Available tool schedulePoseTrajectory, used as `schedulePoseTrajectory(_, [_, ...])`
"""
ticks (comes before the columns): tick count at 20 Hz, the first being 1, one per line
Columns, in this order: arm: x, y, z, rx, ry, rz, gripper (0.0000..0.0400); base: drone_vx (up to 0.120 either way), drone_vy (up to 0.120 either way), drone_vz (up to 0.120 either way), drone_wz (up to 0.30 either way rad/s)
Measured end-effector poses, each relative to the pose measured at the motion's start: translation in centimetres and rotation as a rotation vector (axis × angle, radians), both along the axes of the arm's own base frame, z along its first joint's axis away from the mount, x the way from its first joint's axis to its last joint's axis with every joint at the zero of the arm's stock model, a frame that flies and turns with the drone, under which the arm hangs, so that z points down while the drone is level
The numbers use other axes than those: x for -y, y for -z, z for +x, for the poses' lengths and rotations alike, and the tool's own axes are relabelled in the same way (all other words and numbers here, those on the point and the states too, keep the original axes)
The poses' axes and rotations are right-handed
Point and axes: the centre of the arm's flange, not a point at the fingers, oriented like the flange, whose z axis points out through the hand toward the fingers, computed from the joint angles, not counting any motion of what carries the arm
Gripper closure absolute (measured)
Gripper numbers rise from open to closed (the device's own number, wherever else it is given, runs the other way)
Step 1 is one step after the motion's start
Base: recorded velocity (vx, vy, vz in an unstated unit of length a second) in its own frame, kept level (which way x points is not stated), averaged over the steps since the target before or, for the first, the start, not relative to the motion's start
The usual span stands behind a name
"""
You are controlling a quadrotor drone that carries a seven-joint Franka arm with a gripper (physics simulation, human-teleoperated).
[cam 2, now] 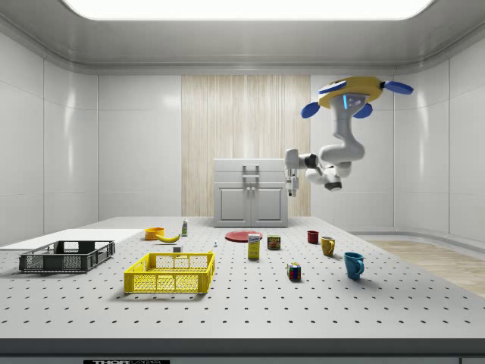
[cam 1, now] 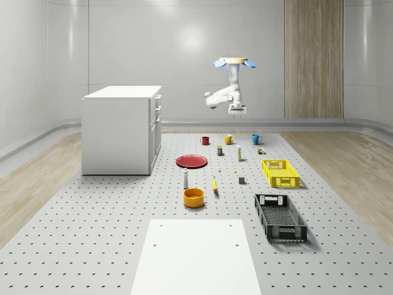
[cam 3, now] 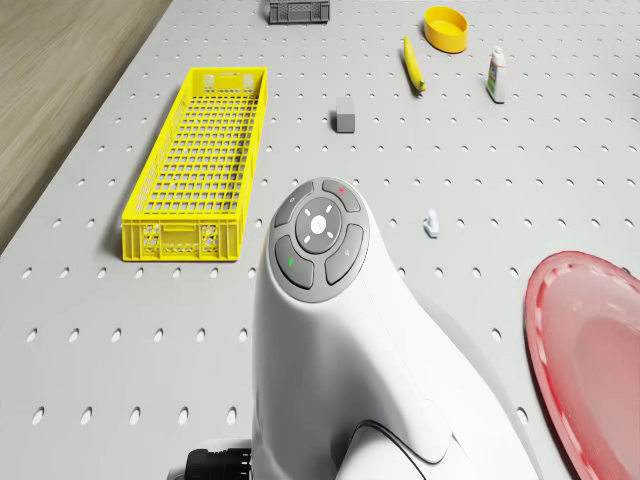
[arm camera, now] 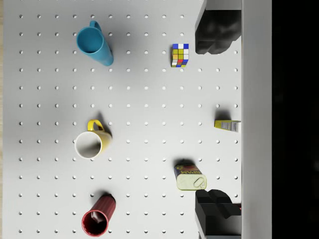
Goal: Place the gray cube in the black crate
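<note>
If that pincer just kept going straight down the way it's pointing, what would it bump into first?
Probably bare table. The open pincer hangs high under the hovering drone, pointing down among the mugs, with the can and yellow box nearest; depth is unclear.

Bright, even illumination from a ceiling panel (cam 2: 242, 7); soft short shadows beside objects; diffuse glare on the back wall (cam 1: 190, 40); uniformly sharp renders.
</note>
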Motion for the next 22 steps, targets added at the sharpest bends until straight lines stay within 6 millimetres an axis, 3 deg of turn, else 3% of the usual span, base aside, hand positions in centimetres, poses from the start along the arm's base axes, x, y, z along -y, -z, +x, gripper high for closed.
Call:
schedulePoseTrajectory(8, [0.0,0.0,0.0,0.0,0.0,-0.001,0.0,0.12,0.0,-0.12,0.0])
schedulePoseTrajectory(22, [0.0,0.0,0.0,0.0,0.0,-0.001,0.0,0.12,0.0,-0.003,0.0])
